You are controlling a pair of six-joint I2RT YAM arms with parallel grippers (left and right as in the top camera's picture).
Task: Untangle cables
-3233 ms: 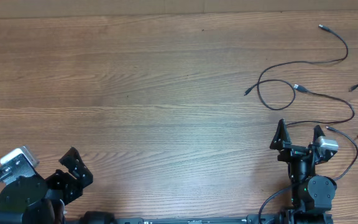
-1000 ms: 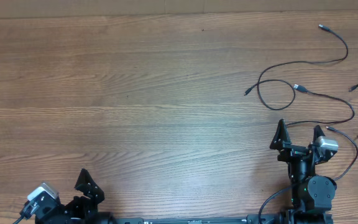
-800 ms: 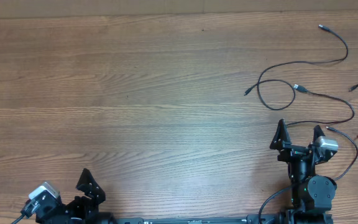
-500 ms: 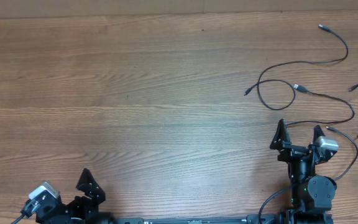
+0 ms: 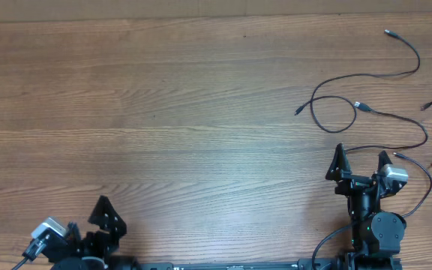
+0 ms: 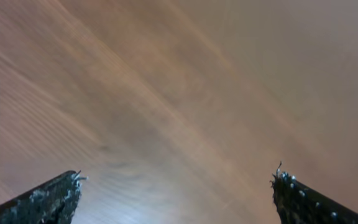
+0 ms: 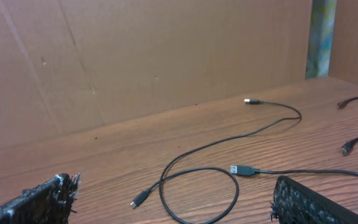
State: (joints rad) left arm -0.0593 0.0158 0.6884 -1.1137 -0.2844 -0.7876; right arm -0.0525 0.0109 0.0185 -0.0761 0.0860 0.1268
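Thin black cables lie loose at the table's right. One cable (image 5: 334,81) runs from a silver plug at the far right down into a loop (image 5: 331,114); it also shows in the right wrist view (image 7: 197,185). A second cable (image 5: 400,118) with a silver-tipped plug (image 7: 243,170) snakes toward the right arm. More cable ends (image 5: 430,106) lie at the right edge. My right gripper (image 5: 361,160) is open and empty just near of the loop (image 7: 173,199). My left gripper (image 5: 103,211) is open and empty at the near left edge, over bare wood (image 6: 176,186).
A brown cardboard wall (image 7: 135,56) stands behind the table's far edge. The wooden table (image 5: 163,112) stretches bare across left and middle. Both arm bases sit at the near edge.
My left arm has pulled back from the near left toward the near edge and shifted slightly in the last half second. The right arm and cables have not moved.
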